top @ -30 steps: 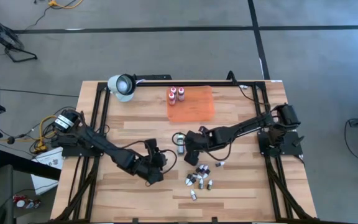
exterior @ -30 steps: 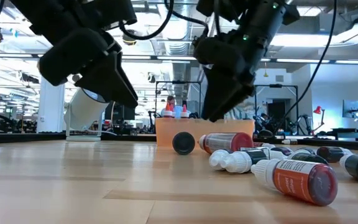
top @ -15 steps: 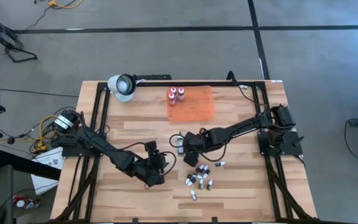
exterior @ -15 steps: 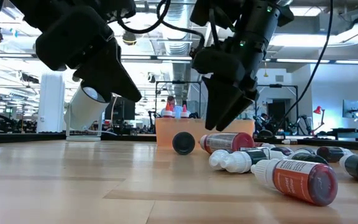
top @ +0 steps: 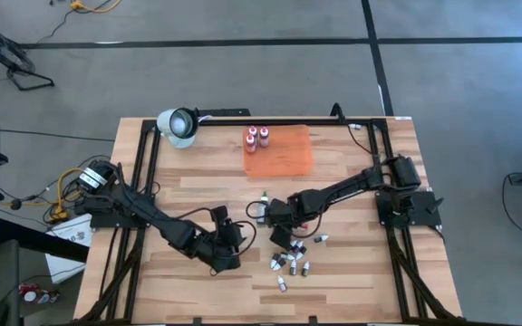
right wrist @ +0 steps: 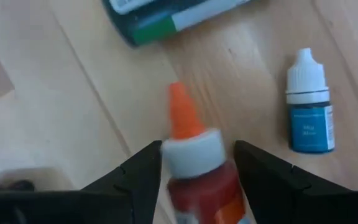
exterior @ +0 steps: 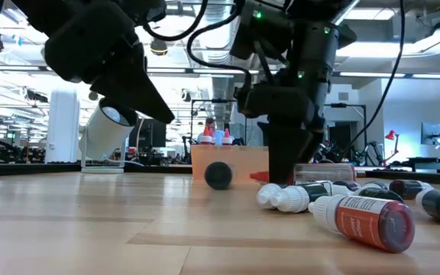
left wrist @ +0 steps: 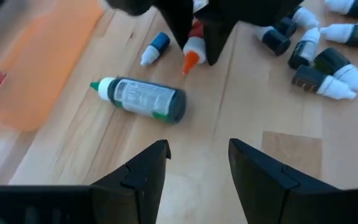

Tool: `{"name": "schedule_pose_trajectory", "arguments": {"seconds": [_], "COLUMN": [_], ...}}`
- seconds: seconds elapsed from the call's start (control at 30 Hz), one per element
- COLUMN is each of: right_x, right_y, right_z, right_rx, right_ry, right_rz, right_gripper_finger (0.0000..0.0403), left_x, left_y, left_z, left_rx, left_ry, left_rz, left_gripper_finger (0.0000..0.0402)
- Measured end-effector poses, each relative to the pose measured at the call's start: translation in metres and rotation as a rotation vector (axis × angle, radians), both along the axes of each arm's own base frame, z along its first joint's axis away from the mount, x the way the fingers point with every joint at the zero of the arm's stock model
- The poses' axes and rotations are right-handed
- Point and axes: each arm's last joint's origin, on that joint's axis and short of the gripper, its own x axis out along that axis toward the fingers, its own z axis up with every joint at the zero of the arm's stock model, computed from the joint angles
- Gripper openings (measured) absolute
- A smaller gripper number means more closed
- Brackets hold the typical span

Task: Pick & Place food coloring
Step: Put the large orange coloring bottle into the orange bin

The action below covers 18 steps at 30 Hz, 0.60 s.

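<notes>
Food coloring bottles lie on their sides in a loose pile (top: 290, 258) (exterior: 357, 210) on the wooden table. A red bottle with a white collar and orange tip (right wrist: 197, 168) lies between the fingers of my right gripper (top: 272, 214) (right wrist: 197, 177), which points straight down over it, open. Beside it lie a dark green bottle (left wrist: 145, 99) (right wrist: 166, 12) and a tiny blue dropper (right wrist: 309, 115) (left wrist: 155, 48). My left gripper (top: 234, 237) (left wrist: 197, 165) hovers open on the near-left side of these bottles, holding nothing. My right gripper comes from above with one finger (right wrist: 143, 177) on each side of the red bottle's white collar (right wrist: 194, 149), across the bottle, which lies flat on the table. I cannot tell whether the fingers touch it.
A flat orange mat (top: 284, 156) (exterior: 228, 162) lies toward the far edge with three red bottles (top: 257, 138) standing on its left corner. A white lamp-like object (top: 178, 125) sits at the far left. Bare wood shows on the near left part of the table.
My right gripper has moved down and a little toward the table's right and near edge, tipping from a slant to straight down, and now straddles the red bottle. The left arm has kept about still.
</notes>
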Motion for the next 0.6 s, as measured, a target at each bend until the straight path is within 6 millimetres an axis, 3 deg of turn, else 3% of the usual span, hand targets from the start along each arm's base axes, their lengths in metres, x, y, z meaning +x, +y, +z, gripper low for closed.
{"name": "schedule_pose_trajectory", "arguments": {"seconds": [0.3,0.6], "right_x": [-0.003,-0.003], "right_y": [-0.002,-0.003], "right_z": [0.001,0.018], "right_rx": [-0.022,-0.01], "right_ry": [0.032,0.132], "right_rz": [0.135,0.241], "right_gripper_finger": [0.0173,0.0168], "left_x": [-0.001,-0.001], "left_y": [-0.004,-0.004], "left_z": [0.0,0.001], "left_rx": [-0.01,-0.01], "left_ry": [-0.01,-0.016], "left_rz": [-0.009,-0.007], "left_gripper_finger": [0.0169,0.0169]}}
